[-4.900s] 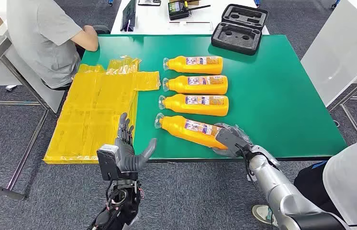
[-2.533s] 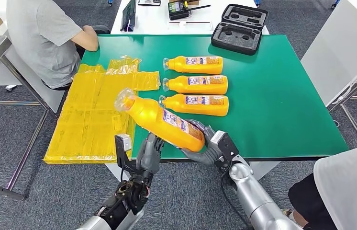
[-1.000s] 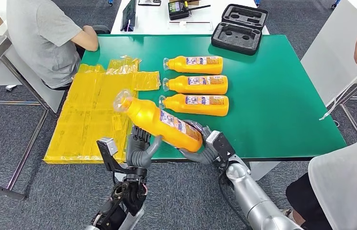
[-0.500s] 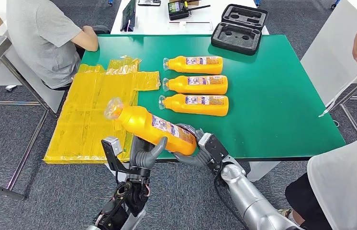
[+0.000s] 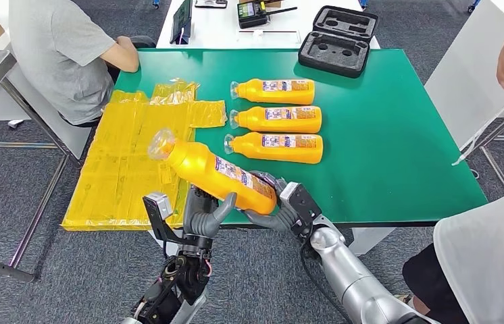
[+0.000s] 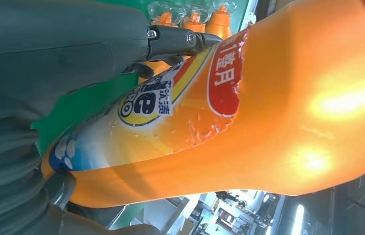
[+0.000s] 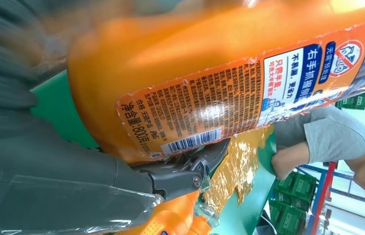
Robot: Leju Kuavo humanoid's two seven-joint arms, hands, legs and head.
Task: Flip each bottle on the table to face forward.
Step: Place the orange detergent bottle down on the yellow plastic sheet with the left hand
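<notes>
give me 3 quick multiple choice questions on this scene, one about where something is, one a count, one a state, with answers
1. Where does the open black case sit?
A. far edge of the green table
B. on the floor
C. on the yellow bags

2. How many orange bottles lie on the table?
A. one
B. three
C. five

3. What state is the lifted bottle in?
A. standing upright on the table
B. held tilted off the table
C. lying among the row

Answers:
1. A, the case rests at the table's far edge.
2. B, three lie in a row.
3. B, the right robot hand grips it and the open left robot hand supports it, cap end raised.
</notes>
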